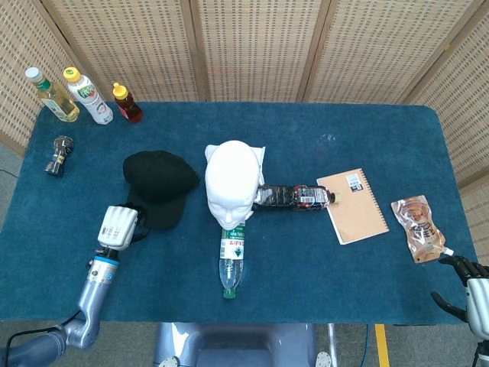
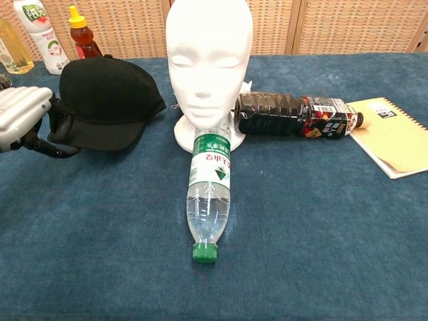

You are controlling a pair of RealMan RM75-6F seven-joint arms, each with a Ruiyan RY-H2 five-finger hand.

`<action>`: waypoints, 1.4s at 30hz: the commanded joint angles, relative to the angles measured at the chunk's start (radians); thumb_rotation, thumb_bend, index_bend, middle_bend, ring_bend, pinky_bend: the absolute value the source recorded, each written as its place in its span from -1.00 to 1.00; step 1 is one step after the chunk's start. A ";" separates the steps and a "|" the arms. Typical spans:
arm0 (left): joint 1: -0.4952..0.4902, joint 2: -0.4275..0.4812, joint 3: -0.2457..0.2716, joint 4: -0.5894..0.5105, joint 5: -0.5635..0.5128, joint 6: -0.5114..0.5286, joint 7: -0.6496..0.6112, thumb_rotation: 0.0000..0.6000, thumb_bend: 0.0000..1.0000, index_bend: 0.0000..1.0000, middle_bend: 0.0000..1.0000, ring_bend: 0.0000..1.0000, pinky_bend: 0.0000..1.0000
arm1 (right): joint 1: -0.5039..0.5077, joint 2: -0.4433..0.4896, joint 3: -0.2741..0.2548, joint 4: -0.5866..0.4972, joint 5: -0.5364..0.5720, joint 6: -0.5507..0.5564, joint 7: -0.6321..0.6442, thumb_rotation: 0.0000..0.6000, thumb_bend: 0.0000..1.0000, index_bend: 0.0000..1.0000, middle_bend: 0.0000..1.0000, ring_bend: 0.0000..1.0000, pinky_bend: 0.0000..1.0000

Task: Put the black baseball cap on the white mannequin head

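The left hand point(image 2: 25, 118) grips the brim of the black cap point(image 2: 107, 100), which sits lifted just beside the white mannequin head point(image 2: 208, 63) on its left. To do this step well, the cap should rise above the crown, opening downward, brim forward over the face, then lower squarely. The right hand point(image 1: 472, 294) hangs above the table point(image 1: 306, 260) edge; its fingers seem loose around nothing, though it is partly cut off. On the table: one cap, one mannequin head, two lying bottles, three standing bottles, one notebook point(image 1: 353, 206), one pouch point(image 1: 416, 228).
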 commanded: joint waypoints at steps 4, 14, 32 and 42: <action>-0.062 -0.030 -0.059 0.040 -0.016 0.004 -0.023 1.00 -0.61 0.45 0.27 -0.03 0.35 | -0.004 0.002 0.001 0.001 0.000 0.008 0.002 1.00 -0.69 -0.32 -0.22 -0.14 -0.17; -0.170 -0.104 -0.142 0.183 -0.104 -0.095 -0.029 1.00 -0.61 0.25 -0.01 -0.28 0.18 | -0.016 0.008 0.003 -0.005 -0.004 0.031 0.002 1.00 -0.69 -0.32 -0.22 -0.14 -0.17; -0.331 -0.209 -0.156 0.506 -0.162 -0.276 -0.173 1.00 -0.21 0.19 -0.15 -0.36 0.04 | -0.018 0.026 0.010 -0.034 -0.003 0.034 -0.019 1.00 -0.69 -0.32 -0.23 -0.14 -0.17; -0.319 -0.194 -0.122 0.526 -0.112 -0.097 -0.267 1.00 -0.02 0.55 -0.04 -0.13 0.52 | -0.022 0.029 0.009 -0.034 -0.013 0.044 -0.008 1.00 -0.69 -0.32 -0.22 -0.14 -0.17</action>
